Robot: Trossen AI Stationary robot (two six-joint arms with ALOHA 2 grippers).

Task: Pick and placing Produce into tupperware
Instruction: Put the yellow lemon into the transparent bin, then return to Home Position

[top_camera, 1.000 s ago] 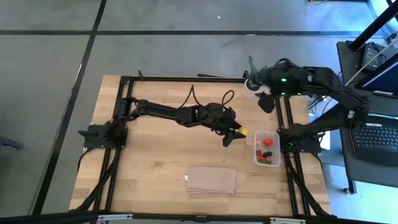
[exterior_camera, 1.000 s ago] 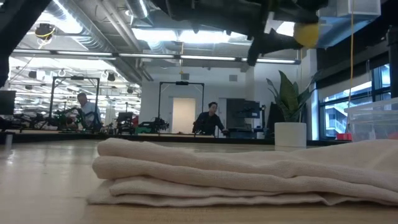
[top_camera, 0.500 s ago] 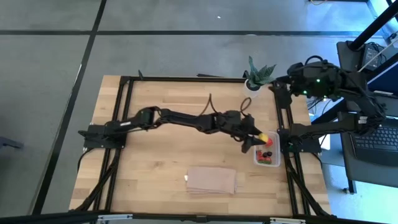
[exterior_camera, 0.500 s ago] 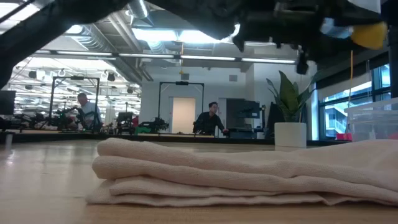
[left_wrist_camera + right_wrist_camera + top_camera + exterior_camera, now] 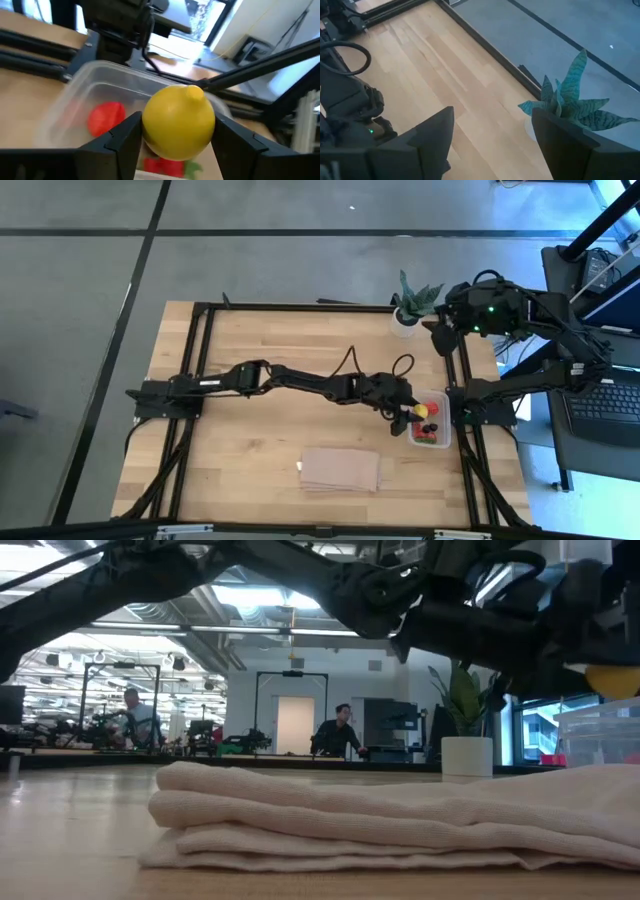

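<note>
Produce first: the yellow fruit [image 5: 179,121] sits clamped in the left pincer [image 5: 412,413], its two dark fingers [image 5: 119,140] pressed to either side of it. It hangs over the near-left part of the clear tub [image 5: 431,430], which stands at the bench's right edge, just beside the right arm's base. Inside the tub lie a red piece [image 5: 105,118] and, directly under the yellow one, a red-and-green piece [image 5: 166,165]; dark berries [image 5: 433,426] show from above.

The likely trouble is the drop itself. The fruit is round and the tub is small and already part-filled — let go from too high, it could bounce off the pieces below and roll over the low rim onto the bench [image 5: 270,440]. Coming down off-centre could also knock the light tub sideways.

The right pincer [image 5: 490,145] waits with its fingers apart, up at the far right corner near the potted plant [image 5: 414,302]. A folded cloth [image 5: 341,470] lies near the front edge.
</note>
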